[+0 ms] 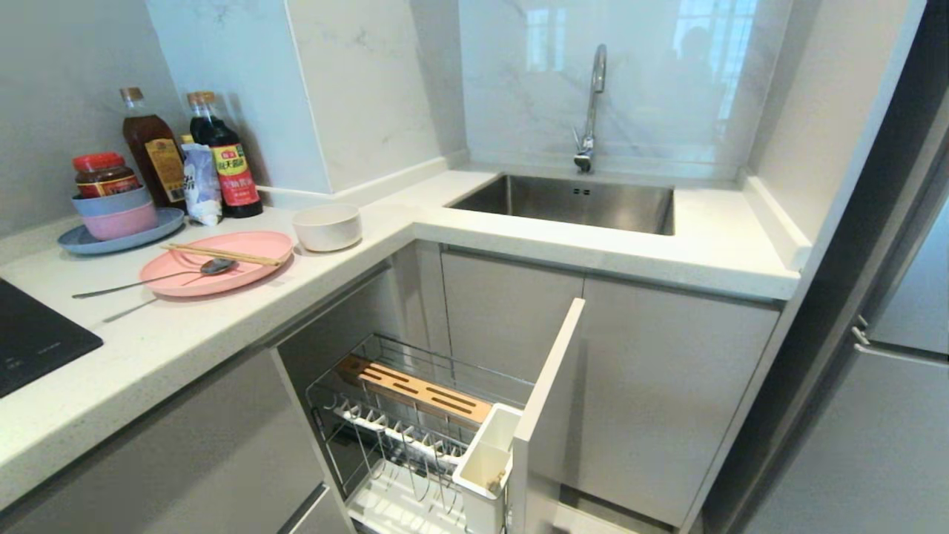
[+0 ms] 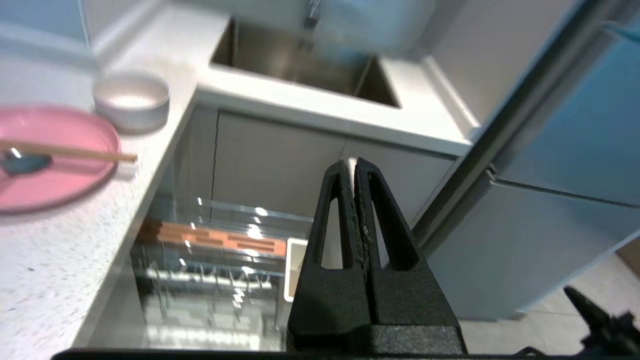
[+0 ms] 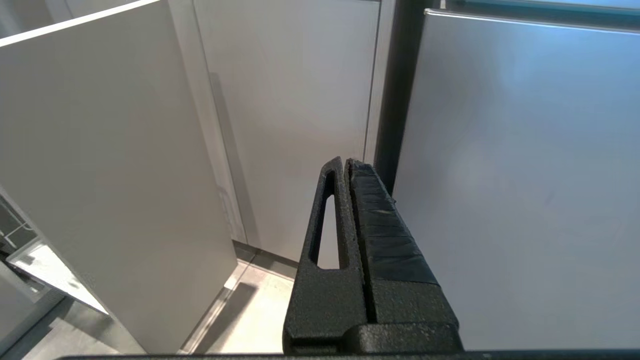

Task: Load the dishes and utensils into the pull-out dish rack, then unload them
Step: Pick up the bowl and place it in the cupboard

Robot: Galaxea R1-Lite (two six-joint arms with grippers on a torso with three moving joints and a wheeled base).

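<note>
Head view: white speckled worktop [image 1: 185, 341] runs along the left and turns toward a steel sink [image 1: 571, 202] with a chrome tap [image 1: 591, 111]. Neither arm shows here.

Pink plate [image 1: 222, 261] lies flat on the worktop, left of the corner. Wooden chopsticks [image 1: 221, 254] lie across the plate, side by side. Grey metal spoon [image 1: 148, 279] has its bowl on the plate, handle running out over the rim onto the worktop. Cream-white bowl [image 1: 327, 226] stands upright just beside the plate, toward the sink.

Behind these: a blue-grey plate [image 1: 122, 236] carrying stacked pink and blue bowls [image 1: 117, 211], with a red-lidded jar [image 1: 104, 173] on top. Two dark sauce bottles [image 1: 222, 159] and a small white packet [image 1: 202, 184] stand against the wall. Black hob [image 1: 33, 337] at the left edge.

Pull-out dish rack [image 1: 415, 437] is drawn out below the worktop: slotted wooden strip, upright prongs, white utensil box at the front corner, all bare of dishes. Its pale grey front panel [image 1: 545, 393] stands out from the cabinet.

Left wrist view: left gripper [image 2: 354, 165] hangs in the air above the drawn-out rack, jaws pressed together, holding nothing.

Right wrist view: right gripper [image 3: 346, 164] sits low, facing cabinet doors and floor, jaws together, nothing between them.
</note>
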